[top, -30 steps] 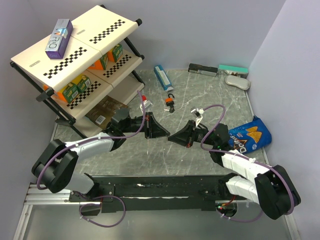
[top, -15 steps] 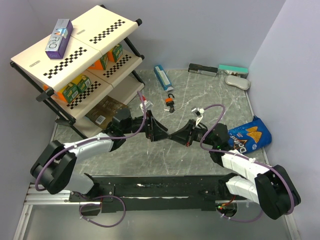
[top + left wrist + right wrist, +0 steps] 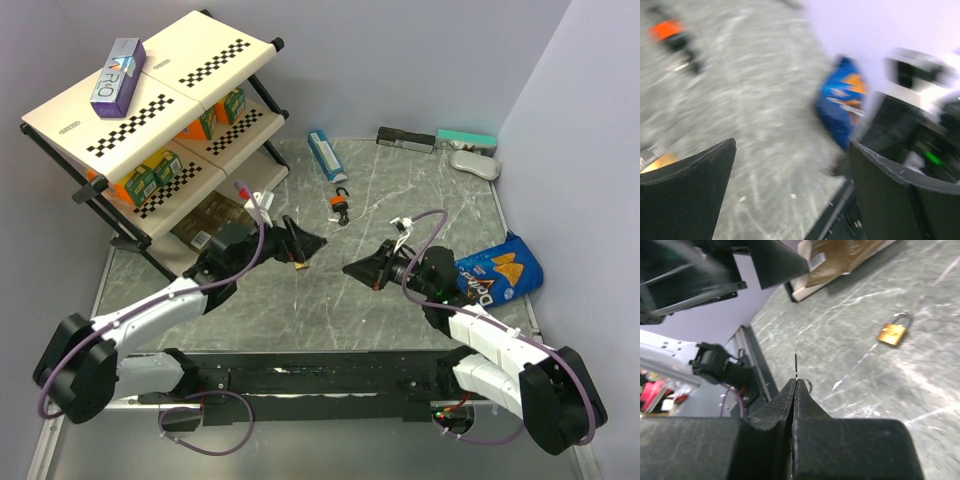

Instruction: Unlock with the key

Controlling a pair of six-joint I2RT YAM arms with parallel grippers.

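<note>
Right gripper (image 3: pixel 795 383) pressed fully closed on the key (image 3: pixel 796 366), thin blade and ring poking beyond its tip, small brass padlock (image 3: pixel 892 332) on the table (image 3: pixel 865 295) ahead of it, left gripper (image 3: pixel 792 146) spread wide, holding nothing.

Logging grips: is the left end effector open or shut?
Open. The left end effector shows its two fingers far apart, nothing held between them.

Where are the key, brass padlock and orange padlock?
key (image 3: pixel 796 365): right wrist view, its thin blade
brass padlock (image 3: pixel 890 334): right wrist view, its body
orange padlock (image 3: pixel 342 206): top external view, its body
</note>
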